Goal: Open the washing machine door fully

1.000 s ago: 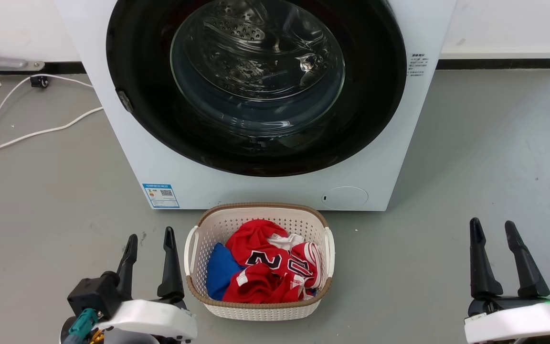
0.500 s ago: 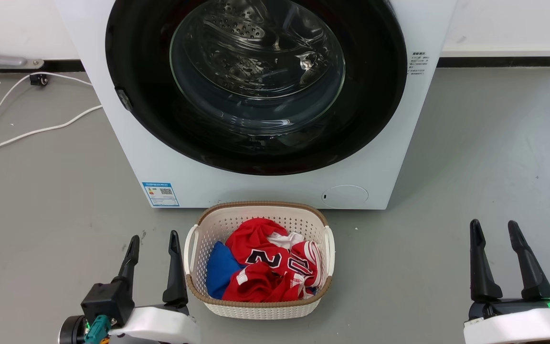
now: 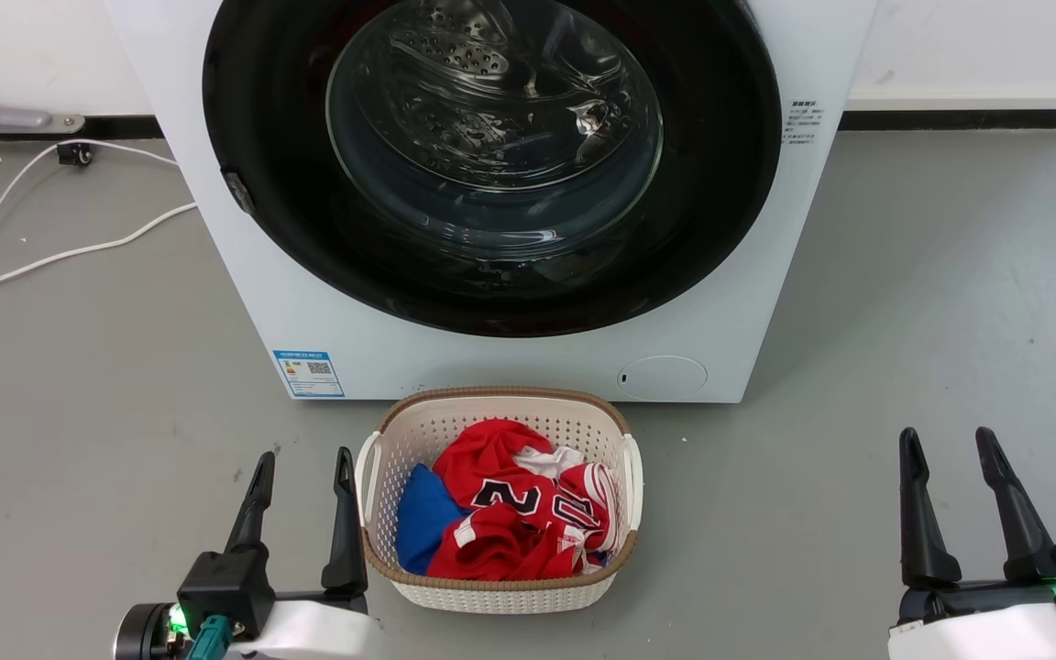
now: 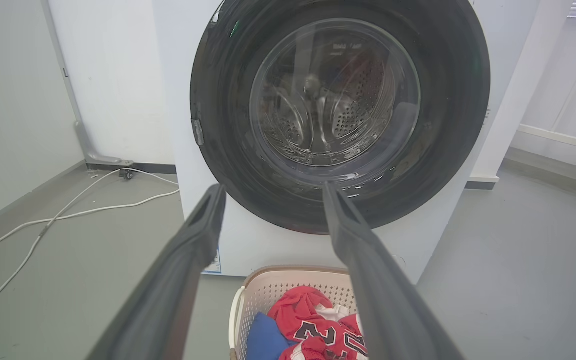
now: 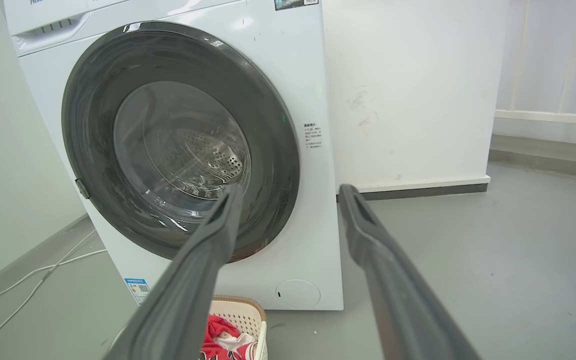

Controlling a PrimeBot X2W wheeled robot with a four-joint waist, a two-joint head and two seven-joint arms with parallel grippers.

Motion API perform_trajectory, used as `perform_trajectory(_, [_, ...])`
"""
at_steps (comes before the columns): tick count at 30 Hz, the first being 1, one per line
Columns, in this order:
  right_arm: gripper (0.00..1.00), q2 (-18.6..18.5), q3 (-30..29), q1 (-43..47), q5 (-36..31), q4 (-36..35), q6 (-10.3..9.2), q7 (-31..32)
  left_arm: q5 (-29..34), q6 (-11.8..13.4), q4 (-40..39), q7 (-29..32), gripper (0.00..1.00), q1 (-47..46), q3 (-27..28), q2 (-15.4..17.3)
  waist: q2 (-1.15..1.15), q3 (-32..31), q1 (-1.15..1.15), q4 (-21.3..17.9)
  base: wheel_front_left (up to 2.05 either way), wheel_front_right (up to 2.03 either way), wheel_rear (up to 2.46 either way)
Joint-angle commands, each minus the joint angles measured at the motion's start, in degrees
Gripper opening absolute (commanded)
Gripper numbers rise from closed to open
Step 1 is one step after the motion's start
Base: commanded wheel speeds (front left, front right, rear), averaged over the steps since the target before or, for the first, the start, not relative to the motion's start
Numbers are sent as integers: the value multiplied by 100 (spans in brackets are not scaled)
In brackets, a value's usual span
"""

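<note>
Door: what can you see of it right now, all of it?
The door is a large round glossy black ring, plastic by its look, around a bulging clear glass bowl through which the perforated steel drum shows. A small grey tab sits on its left rim. It is shut, lying flush against the front of the white machine, nearly as wide as it. Nothing touches it.
</note>
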Motion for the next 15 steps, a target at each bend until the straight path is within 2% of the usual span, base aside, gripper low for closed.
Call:
perform_trajectory(1, [100,2,4,36,-74,-41,12,-25,89,15,-3,-46,100,57,-12,-9,0,-2,0,1,0,0,0])
perform_trajectory(10, [100,4,13,96,-327,-52,6,-118,282,62,47,-135,100,106,-55,-13,0,-11,0,-1,0,0,0])
perform_trajectory(15, [100,4,-21,81,-175,18,6,-114,159,41,108,-128,100,92,-57,-13,0,-10,0,4,0,0,0])
